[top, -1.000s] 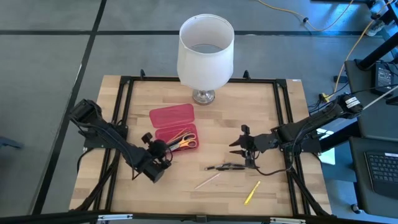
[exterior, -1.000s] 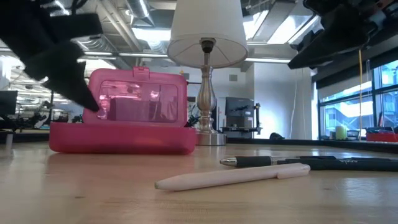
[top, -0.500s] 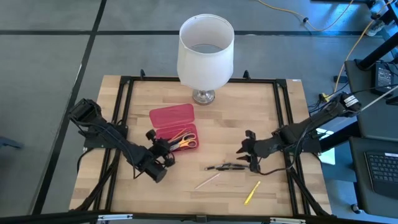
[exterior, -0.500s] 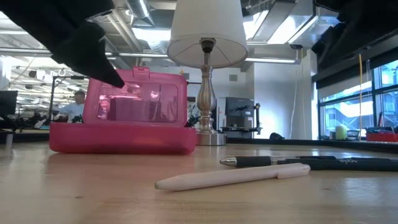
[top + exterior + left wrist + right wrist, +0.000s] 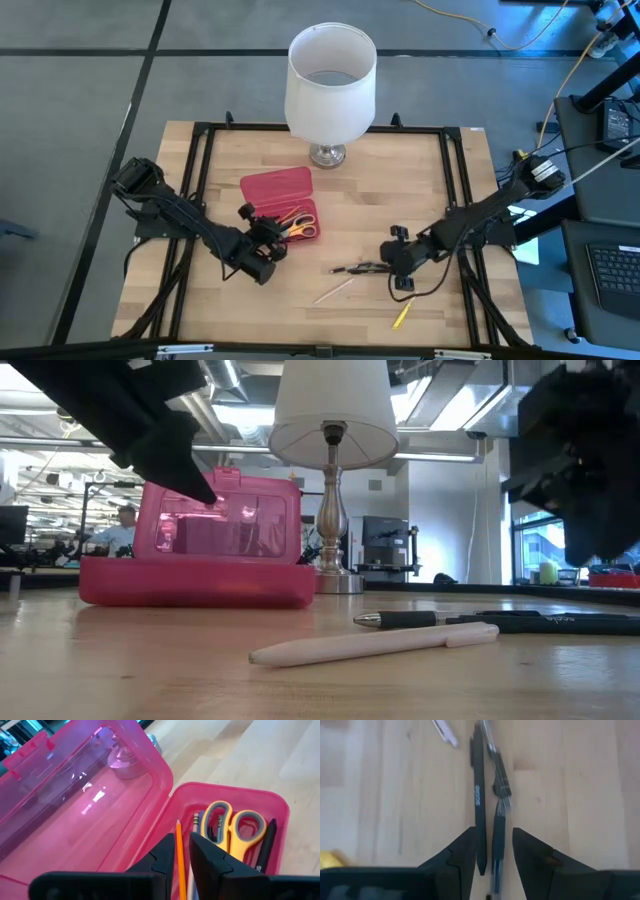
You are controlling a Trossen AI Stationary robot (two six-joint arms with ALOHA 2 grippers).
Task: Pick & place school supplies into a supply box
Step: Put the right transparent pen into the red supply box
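A: Nothing between the left gripper fingers; jaws nearly shut, above the tray; pencil, orange, thin, lies in the supply box, which lies open, lid tilted up toward the table's far edge, left of the middle.

B: Contents of the box tray?

A: Yellow-handled scissors, a dark pen along the tray wall, another pencil end beside the scissors; all loose.

B: Right gripper?

A: Low over the table near its middle, toward the near edge; jaws part open, straddling two black pens lying side by side, touching; nothing held that I can see. Pale pen just nearer the near edge; yellow pen nearer still, to the right.

B: Handling?

A: My guess: pens are light, stiff, smooth-barrelled, so they will roll or pivot under an off-centre pinch; take one at mid-barrel, across its length; the pair sits so close that the jaws may catch both or flick one away. Pencil in the tray is equally light; if held near one end, it could swing; lower a pen flat into the tray, clear of the scissor loops.

B: Lamp?

A: At the far edge, well apart from the work.
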